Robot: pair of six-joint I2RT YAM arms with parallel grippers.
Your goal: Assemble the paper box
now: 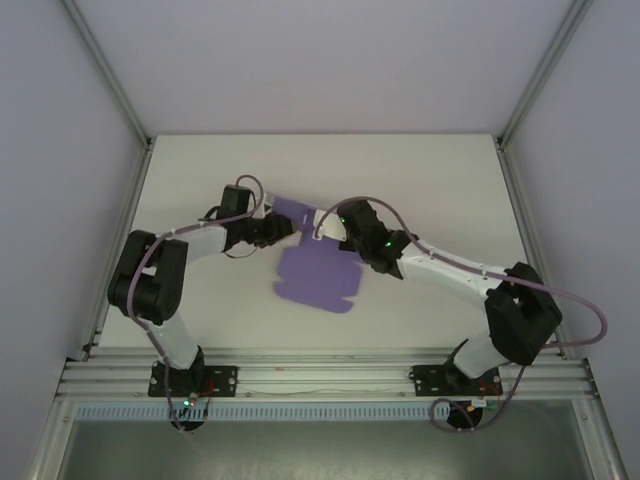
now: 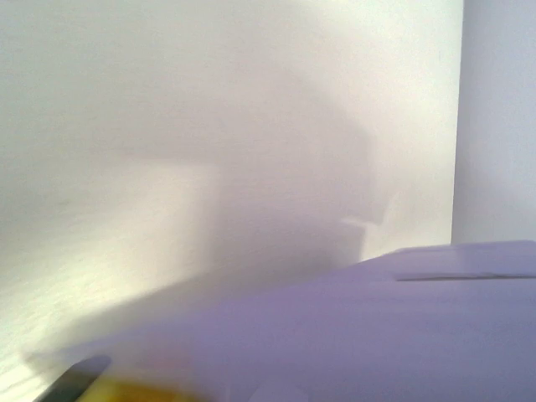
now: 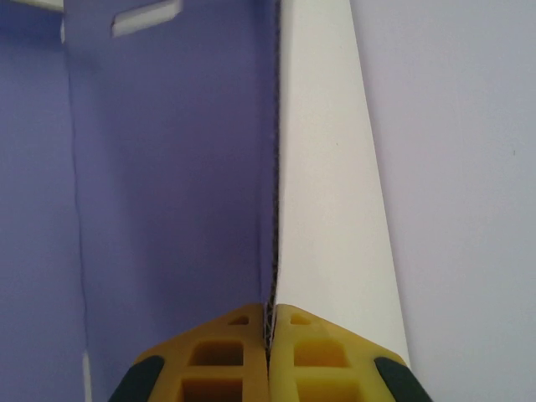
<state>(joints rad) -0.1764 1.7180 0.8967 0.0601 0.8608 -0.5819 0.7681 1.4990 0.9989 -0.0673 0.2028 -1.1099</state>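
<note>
The purple paper box is a flat sheet with flaps. It lies on the white surface between the two arms. Its far end is bent up off the surface.

The right end effector holds that bent-up end. In the right wrist view its yellow fingers are pressed together, pinching the thin edge of a flap. The purple side of the paper box is left of the fingers and the white surface is right of them.

The left end effector is right at the left edge of the bent-up end. I cannot tell if it is spread or pinching. In the left wrist view the paper box looks blurry and very close in front.
</note>
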